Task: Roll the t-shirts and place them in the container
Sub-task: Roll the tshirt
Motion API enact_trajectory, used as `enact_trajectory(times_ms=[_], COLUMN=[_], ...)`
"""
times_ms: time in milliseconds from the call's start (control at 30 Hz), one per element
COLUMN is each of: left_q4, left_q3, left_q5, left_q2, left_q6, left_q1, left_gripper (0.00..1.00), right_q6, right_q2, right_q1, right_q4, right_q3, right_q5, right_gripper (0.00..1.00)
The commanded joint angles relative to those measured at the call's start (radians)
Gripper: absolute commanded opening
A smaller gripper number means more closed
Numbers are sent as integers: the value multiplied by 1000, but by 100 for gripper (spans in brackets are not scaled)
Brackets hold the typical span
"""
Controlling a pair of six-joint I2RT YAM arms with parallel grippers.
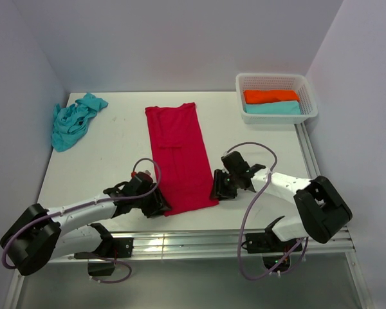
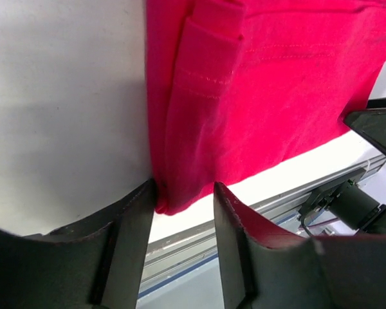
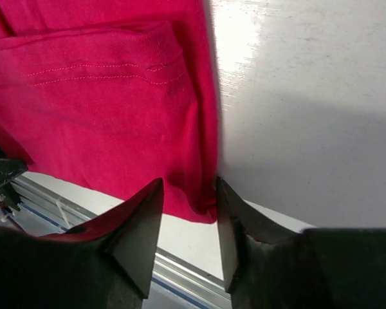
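White desk under me: my left pincer and right pincer both gape, each straddling one near-edge corner of the crimson t-shirt. Its long axis runs from them toward the far edge, both arms equally close.

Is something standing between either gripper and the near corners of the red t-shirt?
Nothing visible does. The left gripper and the right gripper are both open, each with a near corner of the red t-shirt between its jaws.
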Motion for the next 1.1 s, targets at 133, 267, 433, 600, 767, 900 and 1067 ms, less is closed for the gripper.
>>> enact_trajectory(times_ms=[133, 267, 433, 600, 767, 900, 1067], left_q4=[-159, -158, -135, -52, -18, 25, 8], left_q3=[-46, -61, -136, -260, -244, -218, -188], left_q5=[-93, -162, -317, -406, -503, -523, -540], left_q2=[-21, -111, -272, -402, -351, -246, -189], left_q6=[11, -38, -126, -154, -180, -184, -187], left_q1=[-42, -73, -151, -234, -284, -330, -355], left_gripper=[54, 65, 79, 75, 72, 68, 66], right_q6=[-35, -13, 64, 129, 181, 195, 231], right_q2=[-94, -224, -423, -496, -560, -539, -502], right_q1=[-10, -11, -8, 27, 87, 113, 163], right_q4=[-12, 117, 295, 366, 358, 346, 363], right_q3=[-75, -147, -328, -407, -442, -433, -440], right_q5=[68, 118, 175, 220, 292, 335, 342], right_gripper=[55, 60, 77, 66, 63, 58, 52])
